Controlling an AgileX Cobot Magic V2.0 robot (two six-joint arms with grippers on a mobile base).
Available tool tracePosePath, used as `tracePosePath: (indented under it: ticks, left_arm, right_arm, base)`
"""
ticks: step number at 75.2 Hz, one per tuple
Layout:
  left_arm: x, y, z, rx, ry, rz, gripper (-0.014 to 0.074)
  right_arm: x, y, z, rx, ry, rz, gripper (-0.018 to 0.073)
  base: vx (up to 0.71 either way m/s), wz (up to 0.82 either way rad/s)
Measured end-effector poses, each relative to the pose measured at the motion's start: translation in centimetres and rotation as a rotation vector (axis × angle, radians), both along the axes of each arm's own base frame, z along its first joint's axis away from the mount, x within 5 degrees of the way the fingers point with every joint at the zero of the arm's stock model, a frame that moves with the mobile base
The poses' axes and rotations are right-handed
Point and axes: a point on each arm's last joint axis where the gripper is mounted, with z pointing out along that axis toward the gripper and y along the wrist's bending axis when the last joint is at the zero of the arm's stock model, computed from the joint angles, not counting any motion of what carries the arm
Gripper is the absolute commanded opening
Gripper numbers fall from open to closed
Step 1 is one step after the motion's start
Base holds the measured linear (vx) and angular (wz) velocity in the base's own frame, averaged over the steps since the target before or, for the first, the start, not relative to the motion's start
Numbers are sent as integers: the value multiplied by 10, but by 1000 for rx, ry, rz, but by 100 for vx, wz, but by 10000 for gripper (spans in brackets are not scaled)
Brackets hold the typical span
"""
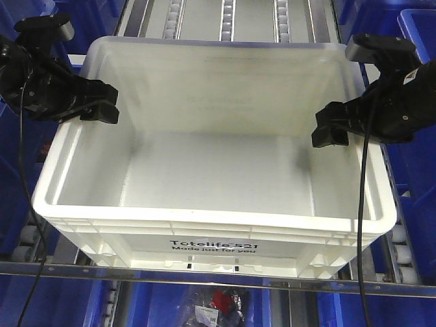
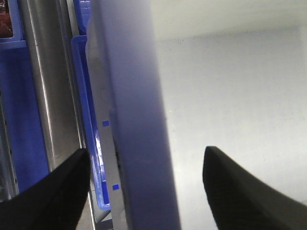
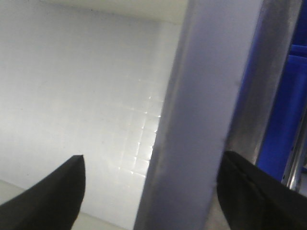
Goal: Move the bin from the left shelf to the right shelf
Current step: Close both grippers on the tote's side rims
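The white bin (image 1: pixel 136 235) fills the middle of the front view, upright and empty, resting on the shelf's roller tracks (image 1: pixel 228 17) that run away toward 12 o'clock. Its front wall faces 6 o'clock and carries the black print (image 1: pixel 213 246) "Totelife 521 Made just for you". A metal front rail (image 1: pixel 204 276) crosses just below that wall. Whether this is the left or right shelf, I cannot tell.

My left gripper (image 1: pixel 102 102) sits at the bin's rim at about 10 o'clock. In my left wrist view the bin's side wall (image 2: pixel 139 120) runs up between my 2 fingers (image 2: pixel 240 191), 1 outside and 1 inside the bin, so the left gripper (image 2: pixel 146 155) stands spread wide astride the wall, with a gap showing on both sides.

My right gripper (image 1: pixel 330 126) is at the opposite rim at about 3 o'clock. My right wrist view shows the same: the wall's rim (image 3: pixel 192 134) rises between 2 dark fingers (image 3: pixel 53 191), the right gripper (image 3: pixel 153 154) parted and clamped on nothing.

Blue bins (image 1: pixel 415 41) flank the shelf at 3 and 9 o'clock, and another lies under it at 6 o'clock, holding a clear bag (image 1: pixel 218 300) with something red and black. A black cable (image 1: pixel 364 204) hangs from my right arm across the bin's corner. A metal shelf rail lies just outside the wall by my left fingers
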Motion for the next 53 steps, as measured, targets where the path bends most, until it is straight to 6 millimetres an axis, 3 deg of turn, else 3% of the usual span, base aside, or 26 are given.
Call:
tracePosePath:
  ticks: [8,20,23,53]
  left_arm:
    - [0,0,0,-2,-9,-8,316]
    - [1,0,-1,11,-14,-19,22]
    - [2,0,0,14,-20,-15,-10]
    - [2,1,0,-4,-27,-29,-6]
  right_arm:
    - [0,0,0,0,-1,0,335]
    - [1,-1,-1,-12,0,3,27]
    - [1,-1,-1,-10,2,4,-15]
    - [-6,-2,12,2,-58,-1,-6]
  base:
    - [0,0]
    - [0,0]
    - [0,0]
    - [0,0]
